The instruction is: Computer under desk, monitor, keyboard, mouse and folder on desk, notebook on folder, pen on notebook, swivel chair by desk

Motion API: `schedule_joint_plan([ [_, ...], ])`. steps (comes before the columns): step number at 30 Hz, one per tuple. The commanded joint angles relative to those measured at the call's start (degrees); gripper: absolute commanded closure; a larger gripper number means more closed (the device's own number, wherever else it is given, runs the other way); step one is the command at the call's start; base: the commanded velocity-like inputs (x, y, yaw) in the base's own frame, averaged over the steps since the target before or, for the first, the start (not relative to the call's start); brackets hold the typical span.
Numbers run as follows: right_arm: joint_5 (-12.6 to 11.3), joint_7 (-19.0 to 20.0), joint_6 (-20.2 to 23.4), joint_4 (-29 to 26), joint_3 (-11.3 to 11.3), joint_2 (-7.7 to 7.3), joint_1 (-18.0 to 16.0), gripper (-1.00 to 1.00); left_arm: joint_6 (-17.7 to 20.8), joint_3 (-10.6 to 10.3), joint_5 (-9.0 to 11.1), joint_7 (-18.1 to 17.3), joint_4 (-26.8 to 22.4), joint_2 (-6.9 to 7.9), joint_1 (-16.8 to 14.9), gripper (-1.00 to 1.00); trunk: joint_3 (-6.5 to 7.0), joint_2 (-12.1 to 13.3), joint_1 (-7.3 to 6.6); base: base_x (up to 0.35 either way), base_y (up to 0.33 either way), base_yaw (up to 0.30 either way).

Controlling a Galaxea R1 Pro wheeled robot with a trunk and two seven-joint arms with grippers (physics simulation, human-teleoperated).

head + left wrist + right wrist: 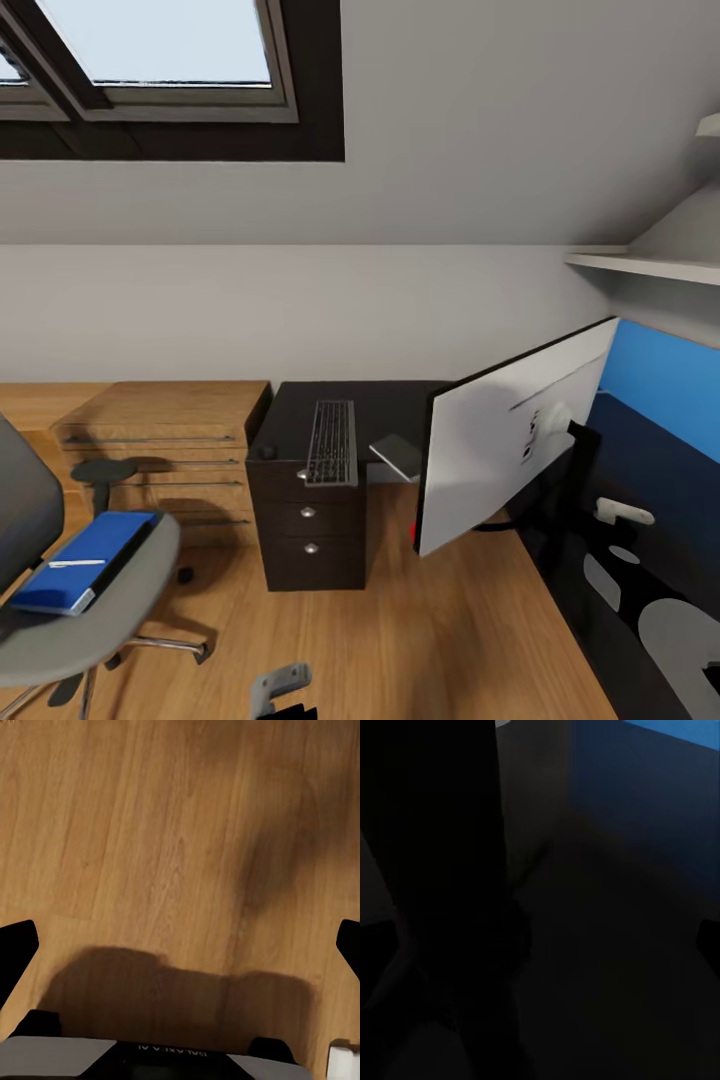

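- L gripper point(180, 945): spread wide, nothing held, hanging over bare wood floor point(150, 832).
- R gripper: too dark to tell state; close to blue back panel point(660, 780).
- Monitor point(510, 440) tilted over counter point(400, 400), back side showing.
- Keyboard point(332, 442) flat on counter, beside monitor.
- Folder point(85, 560) on swivel chair point(100, 610) seat, well apart from counter.

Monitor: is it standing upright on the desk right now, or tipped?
Tipped. In the head view the monitor leans at a steep slant, white back facing the camera, over the black desk. Whether its base touches the desktop cannot be told.
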Motion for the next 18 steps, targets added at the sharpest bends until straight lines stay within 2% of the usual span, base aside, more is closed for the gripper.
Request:
schedule_joint_plan([
  [1, -0.3, -0.2, -0.2, 0.0, 0.3, -0.02, 0.0, -1.0, 0.0, -0.1, 0.6, 0.5, -0.1, -0.02, 0.0, -1.0, -0.05, 0.0, 0.03, 0.23, 0.0, 0.0],
  [7, -0.4, -0.2, -0.2, 0.0, 0.3, -0.11, 0.0, -1.0, 0.0, -0.3, 0.6, 0.5, 0.0, -0.12, 0.0, -1.0, -0.05, 0.0, 0.03, 0.188, 0.0, 0.0],
  [18, -0.4, -0.2, -0.2, 0.0, 0.3, -0.21, 0.0, -1.0, 0.0, -0.3, 0.6, 0.5, 0.0, -0.21, 0.0, -1.0, -0.05, 0.0, 0.03, 0.023, 0.0, 0.0],
])
